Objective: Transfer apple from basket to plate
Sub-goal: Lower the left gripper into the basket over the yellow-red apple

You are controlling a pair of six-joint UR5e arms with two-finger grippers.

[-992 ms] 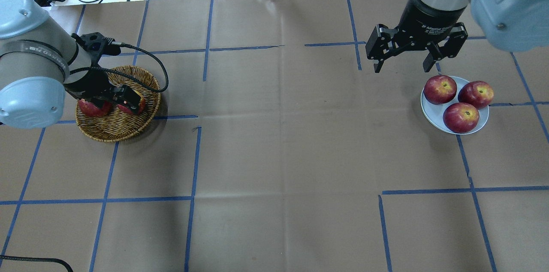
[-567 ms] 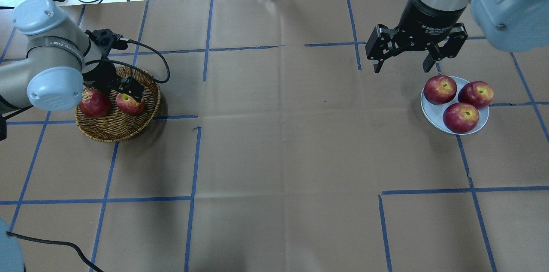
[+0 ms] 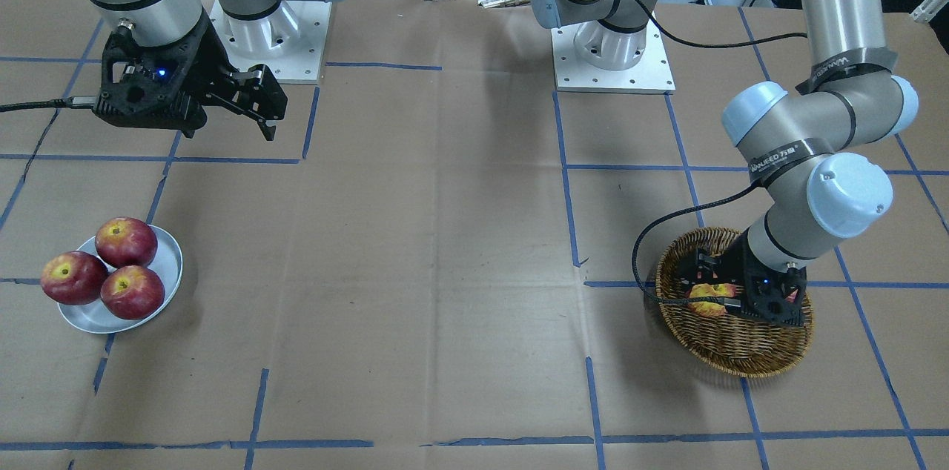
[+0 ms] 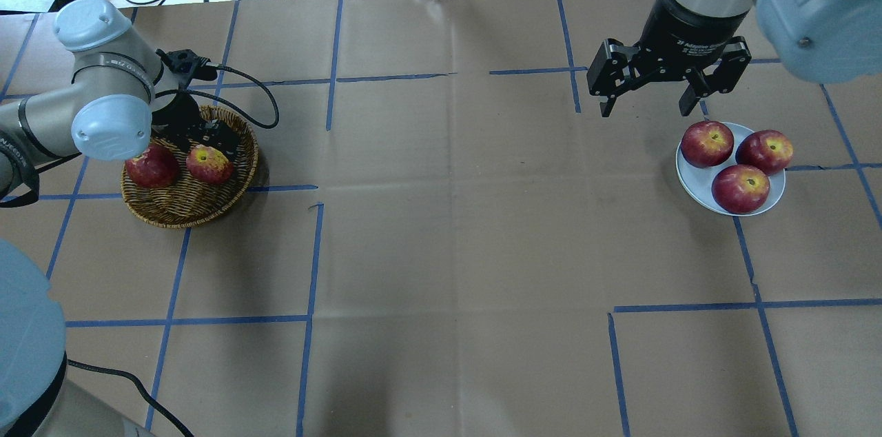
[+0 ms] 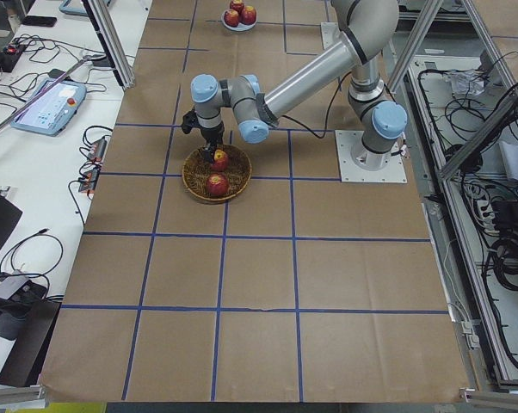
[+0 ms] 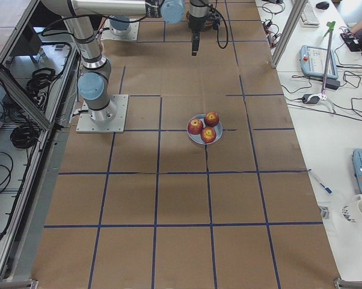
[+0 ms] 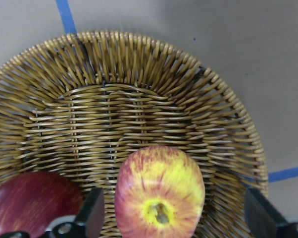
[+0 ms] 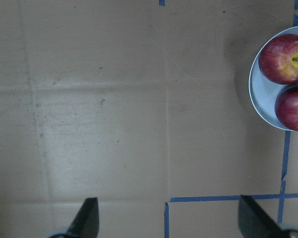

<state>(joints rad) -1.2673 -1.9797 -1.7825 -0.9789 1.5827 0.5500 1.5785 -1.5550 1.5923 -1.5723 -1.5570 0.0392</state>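
My left jaws stand open on both sides of the apple [image 7: 160, 198], bottom centre of the wrist view, in the basket [image 7: 139, 74]. I should go lower, then close gently at its widest part, avoiding the dark apple [image 7: 35, 203] lower left

The plate [image 6: 195, 138] sits on the brown-papered surface [image 6: 181, 205], around mid-width, on a crossing of blue tape lines. Three red apples [image 6: 208, 134] fill it, touching one another: one left, one far right, one near. The right arm's base [image 6: 100, 111] stands to the left of the plate. The arm rises far-left and crosses the top edge. The right claw [image 6: 194, 48] hangs pointing down, far beyond the plate and well apart from it, too small here to tell how its jaws stand. A pen [image 6: 317, 180] lies near the surface's right edge. On the white bench to the right are a teach pendant [image 6: 317, 60] and a mug [image 6: 361, 208].
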